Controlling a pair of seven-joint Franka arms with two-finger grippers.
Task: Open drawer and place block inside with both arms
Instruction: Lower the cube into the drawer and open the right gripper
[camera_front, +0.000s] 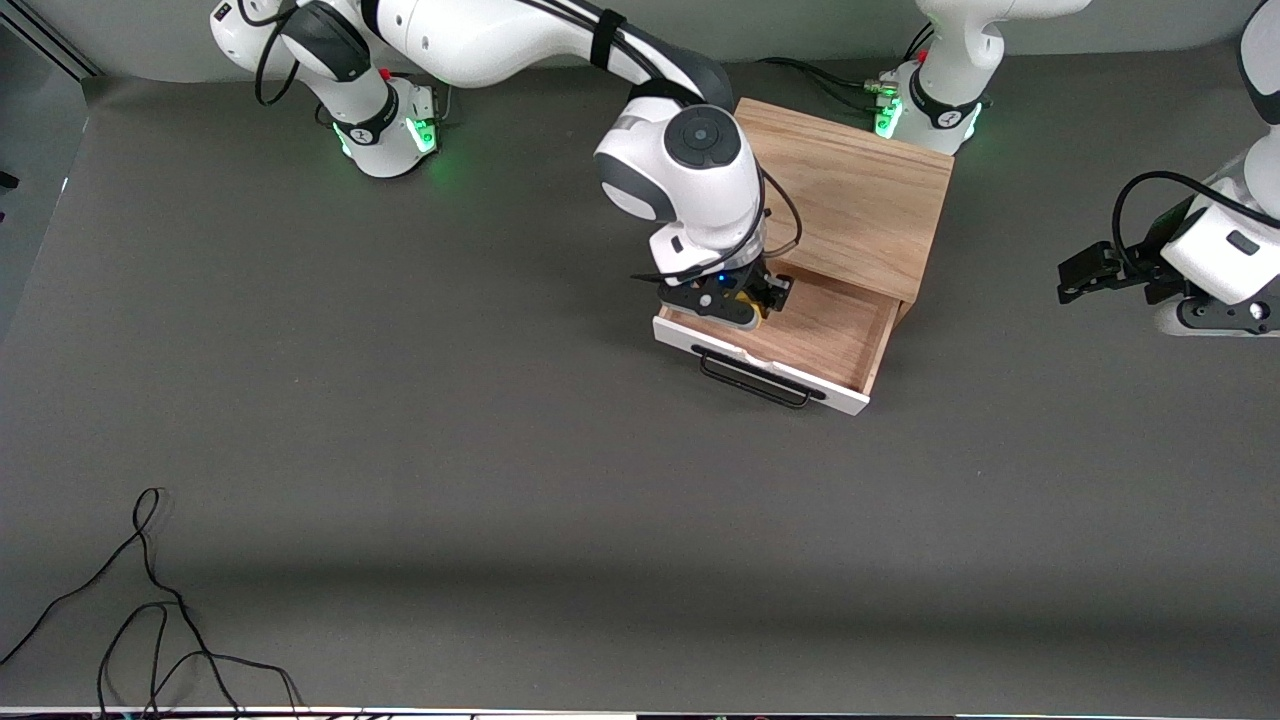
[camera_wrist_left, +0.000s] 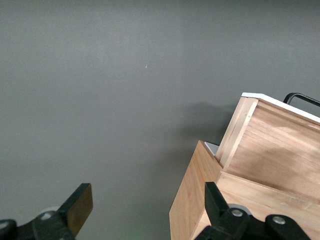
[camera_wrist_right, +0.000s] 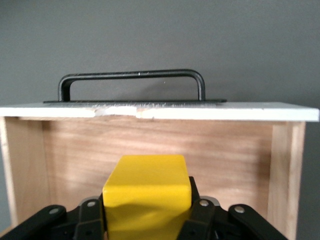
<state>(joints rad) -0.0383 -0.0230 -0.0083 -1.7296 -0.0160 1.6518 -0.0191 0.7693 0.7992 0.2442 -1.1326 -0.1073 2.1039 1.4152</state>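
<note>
- No text, label, brand or number can be read anywhere in these views.
- The arm bases carry small dark marks, too small to make out.
</note>
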